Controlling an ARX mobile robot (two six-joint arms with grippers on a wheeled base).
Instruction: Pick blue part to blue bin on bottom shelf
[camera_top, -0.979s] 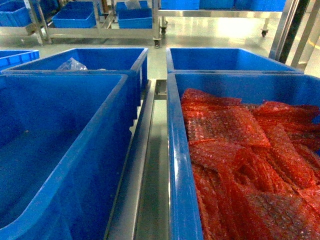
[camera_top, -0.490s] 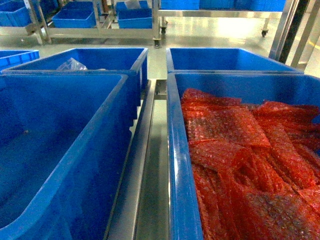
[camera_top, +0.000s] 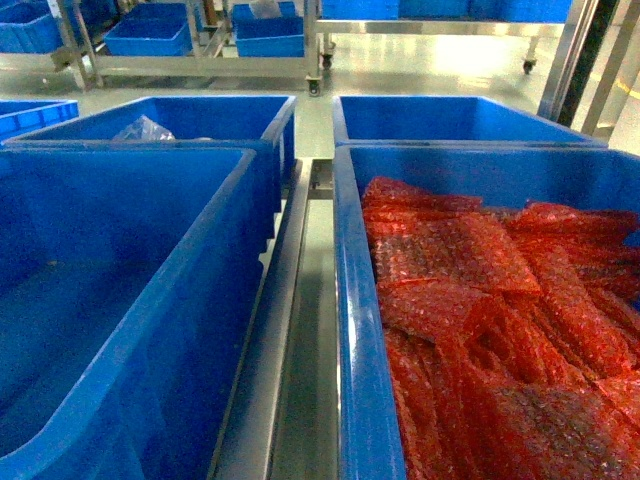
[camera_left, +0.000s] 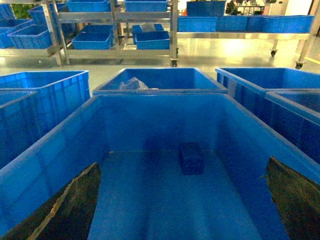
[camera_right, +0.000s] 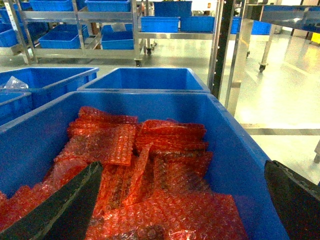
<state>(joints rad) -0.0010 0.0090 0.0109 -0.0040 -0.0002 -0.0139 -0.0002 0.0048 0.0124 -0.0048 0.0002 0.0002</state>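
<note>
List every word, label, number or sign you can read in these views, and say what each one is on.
None can be read.
The blue bins show plain walls with no label.
The red bubble wrap carries no print that shows.
The small dark blue object in the left bin is too dim to show any marking.
The far shelves hold more bins, too small and blurred for any text.

2 hands, left hand (camera_left: 182, 200) and right hand (camera_right: 182, 200), each with fingers spread wide, nothing between.
</note>
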